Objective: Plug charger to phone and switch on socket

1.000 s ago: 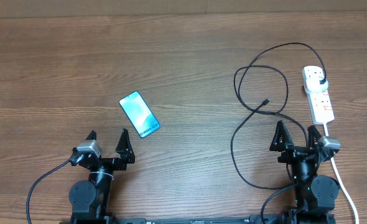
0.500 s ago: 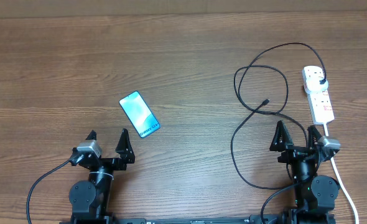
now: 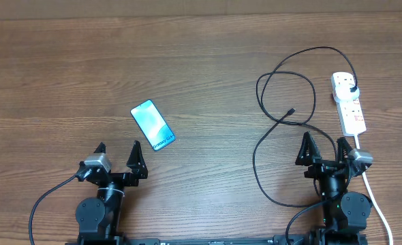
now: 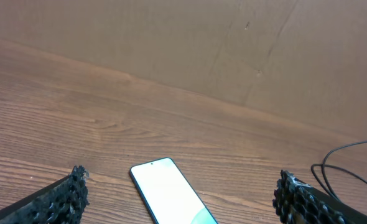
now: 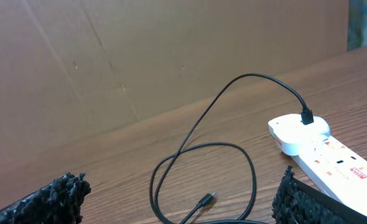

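Note:
The phone (image 3: 152, 125) lies flat and slanted on the wooden table, screen lit pale blue, just beyond my left gripper (image 3: 118, 146). That gripper is open and holds nothing, and the phone (image 4: 171, 193) shows between its fingers (image 4: 68, 196). The charger cable (image 3: 318, 47) loops over the right half. Its black plug (image 3: 351, 88) sits in the far end of the white socket strip (image 3: 351, 112). Its small connector (image 3: 293, 109) lies free on the wood. My right gripper (image 3: 323, 141) is open and empty, with the connector (image 5: 207, 199) ahead of it and the socket (image 5: 336, 155) to its right.
The strip's white cord (image 3: 375, 197) runs down past the right arm's base to the front edge. A loop of black cable (image 3: 254, 160) lies just left of the right gripper. A brown cardboard wall (image 5: 140, 56) stands at the table's far edge.

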`<state>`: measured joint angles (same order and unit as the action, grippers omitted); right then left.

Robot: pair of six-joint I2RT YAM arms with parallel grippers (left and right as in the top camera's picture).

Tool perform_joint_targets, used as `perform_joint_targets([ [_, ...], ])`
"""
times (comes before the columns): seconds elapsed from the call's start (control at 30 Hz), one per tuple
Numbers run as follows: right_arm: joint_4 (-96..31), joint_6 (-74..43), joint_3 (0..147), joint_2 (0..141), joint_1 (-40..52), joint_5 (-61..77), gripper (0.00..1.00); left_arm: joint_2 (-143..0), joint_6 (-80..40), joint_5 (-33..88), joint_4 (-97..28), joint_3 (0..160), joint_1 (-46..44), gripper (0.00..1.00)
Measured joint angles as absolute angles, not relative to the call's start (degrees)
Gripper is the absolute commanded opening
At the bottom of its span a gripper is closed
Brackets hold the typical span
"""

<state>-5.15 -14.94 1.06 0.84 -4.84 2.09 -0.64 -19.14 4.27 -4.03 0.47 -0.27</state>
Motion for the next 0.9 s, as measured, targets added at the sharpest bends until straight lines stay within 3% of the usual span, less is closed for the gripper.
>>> perform_joint_targets([
  [0.47,-5.17,-14.94,1.06,0.84,-4.84,2.09,1.0,-0.64,-18.92,6.31,-3.68,0.51,-0.27,1.0],
  [0.9,-5.17,-14.94,1.06,0.84,-4.84,2.09,1.0,-7.64,-16.14,7.86,-19.79,17.96,-0.27,1.0],
])
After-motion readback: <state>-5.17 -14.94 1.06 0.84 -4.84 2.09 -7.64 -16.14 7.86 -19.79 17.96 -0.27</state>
